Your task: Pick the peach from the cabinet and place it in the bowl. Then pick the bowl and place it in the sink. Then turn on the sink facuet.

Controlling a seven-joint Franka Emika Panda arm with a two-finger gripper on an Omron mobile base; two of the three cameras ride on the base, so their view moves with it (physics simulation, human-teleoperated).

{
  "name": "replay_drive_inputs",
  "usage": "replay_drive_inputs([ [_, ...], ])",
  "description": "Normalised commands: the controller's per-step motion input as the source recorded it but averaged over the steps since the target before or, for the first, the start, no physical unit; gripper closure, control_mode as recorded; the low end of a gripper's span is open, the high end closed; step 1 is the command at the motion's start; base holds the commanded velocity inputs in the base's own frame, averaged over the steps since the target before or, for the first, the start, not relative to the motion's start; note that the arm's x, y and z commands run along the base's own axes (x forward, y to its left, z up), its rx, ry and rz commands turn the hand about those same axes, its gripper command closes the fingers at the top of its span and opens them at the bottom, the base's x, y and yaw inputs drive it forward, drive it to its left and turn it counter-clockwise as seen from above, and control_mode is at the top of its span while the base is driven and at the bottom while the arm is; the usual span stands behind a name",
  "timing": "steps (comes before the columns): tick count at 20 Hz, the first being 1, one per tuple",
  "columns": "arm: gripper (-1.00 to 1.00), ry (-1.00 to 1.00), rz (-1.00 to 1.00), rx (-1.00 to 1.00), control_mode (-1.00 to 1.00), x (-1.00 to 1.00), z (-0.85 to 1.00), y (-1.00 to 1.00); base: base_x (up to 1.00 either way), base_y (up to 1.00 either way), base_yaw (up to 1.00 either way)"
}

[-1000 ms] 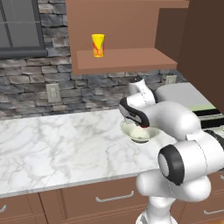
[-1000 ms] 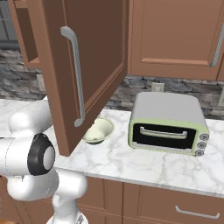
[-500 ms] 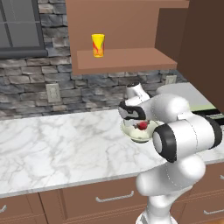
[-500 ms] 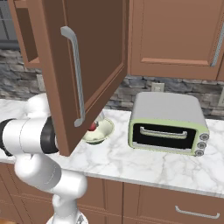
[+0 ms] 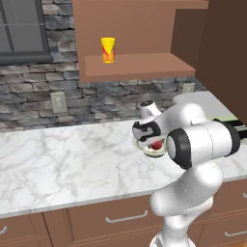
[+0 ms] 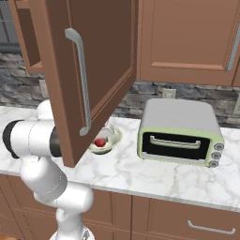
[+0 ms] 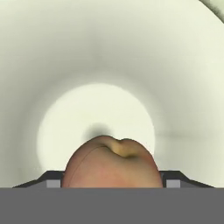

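Your peach (image 7: pixel 111 164) sits inside the bowl (image 6: pixel 111 138), low over its pale floor, between the two tips of the end effector (image 7: pixel 111 183); the tips stand wide apart at either flank of the fruit, and you cannot tell from these views whether they press its skin or have just let go. Taking the bowl as your landmark: it rests on the marble worktop (image 5: pixel 58 164); the toaster oven (image 6: pixel 180 133) stands beside it on that worktop; the cabinet (image 5: pixel 140 65) with its flat shelf hangs above and behind it; a yellow cup (image 5: pixel 108 49) stands up on that shelf, well apart from the bowl.

The wrist points nearly straight down into the bowl, which I judge is why the fruit appears centred over the base (a drop from there should leave it in the middle, not rolling up the sloping side).

The peach is close to round, so it has no real long axis; its stem dimple is visible in the hand view. The bowl stands upright, mouth up; the cabinet door (image 6: pixel 79 75) hangs open in front of it in the right base view.
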Motion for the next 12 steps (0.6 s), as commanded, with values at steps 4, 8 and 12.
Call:
replay_drive_inputs([
  [4, -1.0, 0.0, 0.02, 0.0, -1.0, 0.0, -0.14, -0.03, 0.0, 0.0, 0.0],
  [8, -1.0, 0.0, 0.01, 0.01, -1.0, 0.0, 0.02, 0.0, 0.0, 0.0, 0.0],
  [12, -1.0, -0.05, 0.0, 0.01, -1.0, -0.03, 0.39, 0.0, 0.0, 0.0, 0.0],
])
